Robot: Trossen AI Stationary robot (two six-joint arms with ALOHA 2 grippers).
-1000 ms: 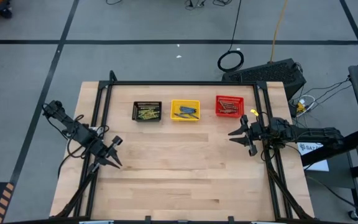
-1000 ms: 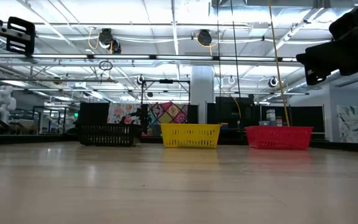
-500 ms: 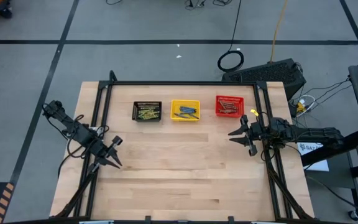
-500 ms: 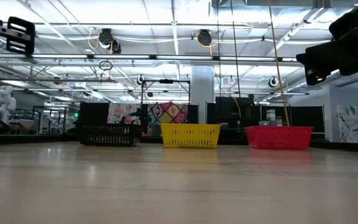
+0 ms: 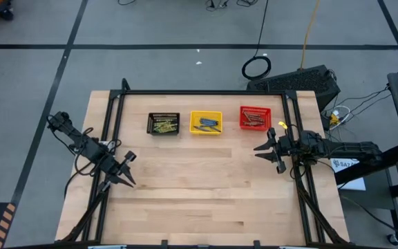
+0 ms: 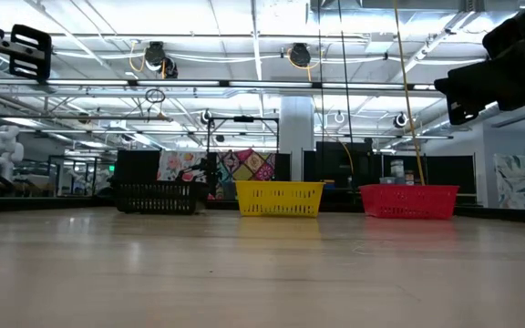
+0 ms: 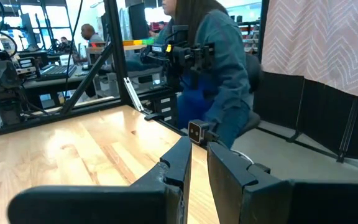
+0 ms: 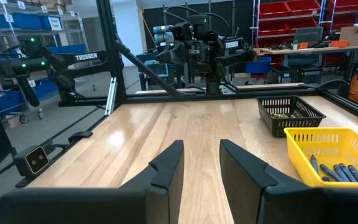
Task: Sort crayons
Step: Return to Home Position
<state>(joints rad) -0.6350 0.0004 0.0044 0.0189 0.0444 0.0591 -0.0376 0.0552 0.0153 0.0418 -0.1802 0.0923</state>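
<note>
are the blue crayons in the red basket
No, the blue crayons lie in the yellow basket, while the red basket holds brownish-red crayons.

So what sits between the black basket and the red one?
The yellow basket, holding blue crayons, stands between the black basket and the red basket; the high view shows it.

My left gripper (image 5: 129, 170) hangs with its fingers parted, and the left arm (image 5: 81, 144) is angled in from its corner. My right gripper (image 5: 268, 151) points inward with its fingers also parted, and the right arm (image 5: 337, 148) lies level and straight.
</note>
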